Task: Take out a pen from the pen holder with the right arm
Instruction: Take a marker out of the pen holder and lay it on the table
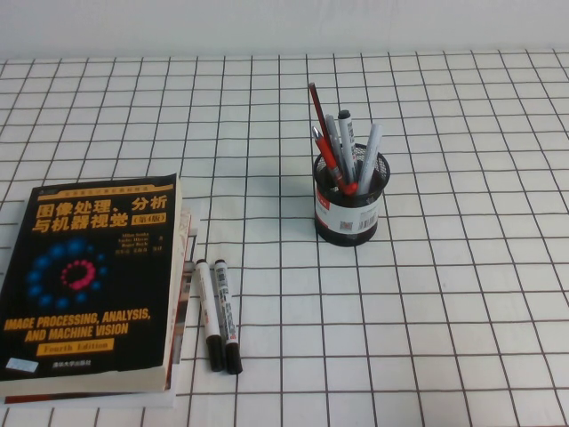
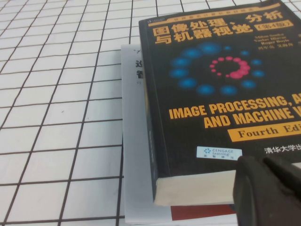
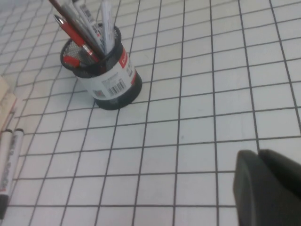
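Task item: the pens (image 1: 347, 142) stand in the pen holder (image 1: 349, 212), at 3 o'clock of the table's middle, leaning toward 11 o'clock.
Right gripper (image 3: 270, 188): pressed together, holding nothing, over bare checked cloth (image 1: 462, 294), well apart from the pen holder.
Left gripper (image 2: 268, 188): above the near corner of the books (image 1: 89, 276); whether it is spread or closed cannot be told.
Risk one: the right gripper must spread before it reaches a pen; if it arrives closed, it is likely to knock the bundle or the rim.
Risk two: the pens overlap closely, so a careless pinch may take two.
Risk three: the mesh holder looks light; a pull across the lean could tip or drag it.
Risk four: a shallow pinch on a smooth barrel may slip.
Count, pen holder: one.
Count, pens inside: five, as far as the overlap allows.
Count, markers (image 1: 226, 311) on the cloth: two, side by side, at 8 o'clock of the holder.
Count, books: a stack of three, it appears.
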